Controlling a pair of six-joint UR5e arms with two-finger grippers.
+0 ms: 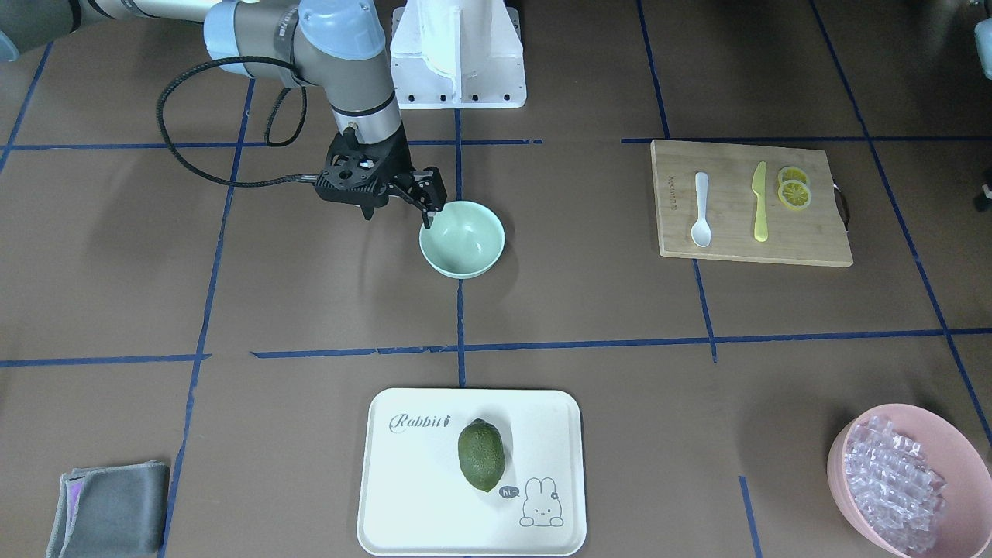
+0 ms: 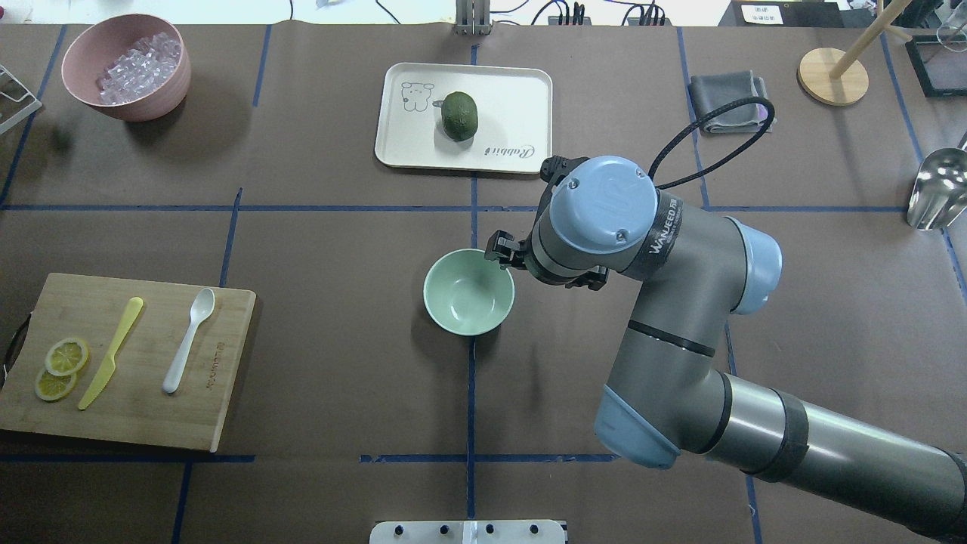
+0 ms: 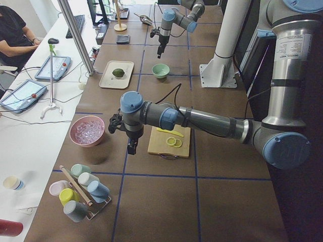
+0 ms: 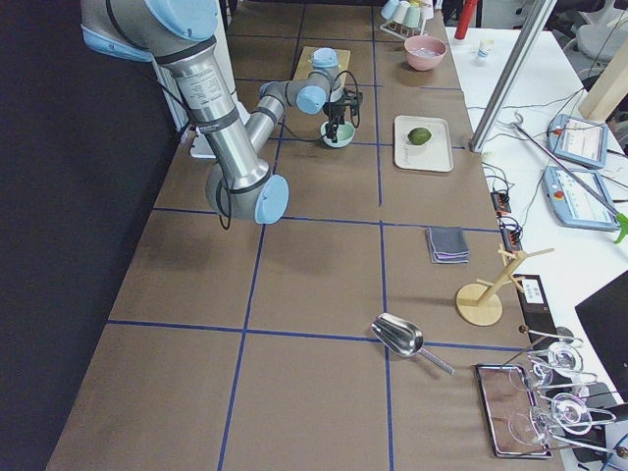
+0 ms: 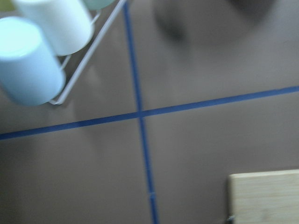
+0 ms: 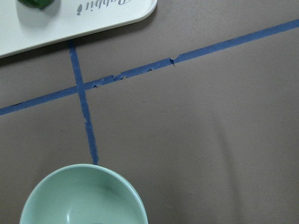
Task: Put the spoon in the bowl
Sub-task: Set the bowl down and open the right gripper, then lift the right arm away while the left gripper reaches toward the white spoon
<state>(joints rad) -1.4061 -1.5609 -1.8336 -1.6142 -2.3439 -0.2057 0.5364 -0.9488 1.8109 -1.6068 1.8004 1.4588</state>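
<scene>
The white spoon (image 1: 700,209) lies on a wooden cutting board (image 1: 736,236), beside a yellow knife (image 1: 759,201); it also shows in the overhead view (image 2: 189,340). The mint-green bowl (image 1: 462,240) stands empty at the table's middle, also in the overhead view (image 2: 468,293) and at the bottom of the right wrist view (image 6: 84,196). My right gripper (image 1: 427,217) hangs at the bowl's rim; it is open. My left gripper (image 3: 132,146) shows only in the exterior left view, hanging near the board's end, and it is open.
Lemon slices (image 1: 794,190) lie on the board. A white tray (image 1: 418,480) holds a green fruit (image 1: 480,455). A pink bowl (image 1: 845,465) holds clear cubes. A grey cloth (image 1: 108,508) lies at a corner. A rack of cups (image 3: 81,189) stands past the board.
</scene>
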